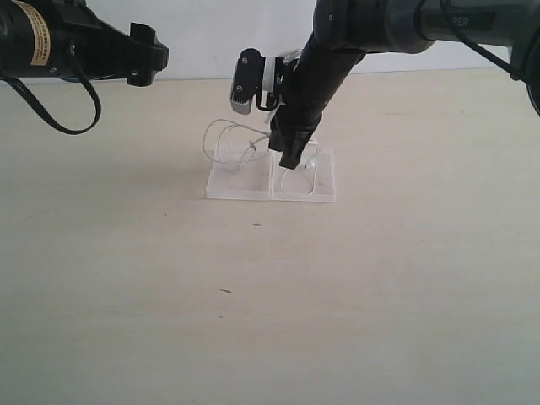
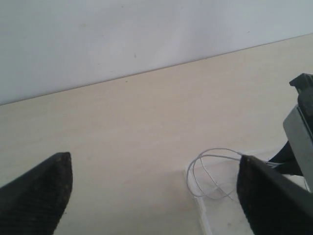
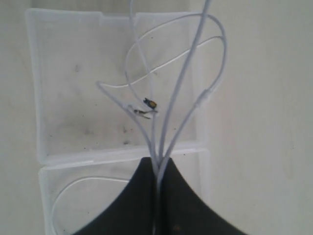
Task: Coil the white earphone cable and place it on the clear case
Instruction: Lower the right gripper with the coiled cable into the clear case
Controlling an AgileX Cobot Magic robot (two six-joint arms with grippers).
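Observation:
The clear case (image 1: 226, 187) lies open and flat mid-table, two joined square halves (image 3: 63, 73). The white earphone cable (image 1: 226, 139) loops in thin coils over its left half. My right gripper (image 1: 289, 159) points down over the right half, shut on several strands of the cable (image 3: 168, 112), which fan out from between the fingertips (image 3: 142, 171). More cable curves across the nearer half (image 3: 73, 183). My left gripper (image 2: 155, 193) is open and raised away at the upper left; its wide-set fingers (image 2: 39, 191) hold nothing, and the cable loops (image 2: 208, 171) show beyond them.
The pale wooden table (image 1: 253, 295) runs back to a white wall (image 1: 211, 34). A thick black robot cable (image 1: 51, 110) hangs under the left arm. The right arm's wrist camera (image 1: 246, 80) sits above the case.

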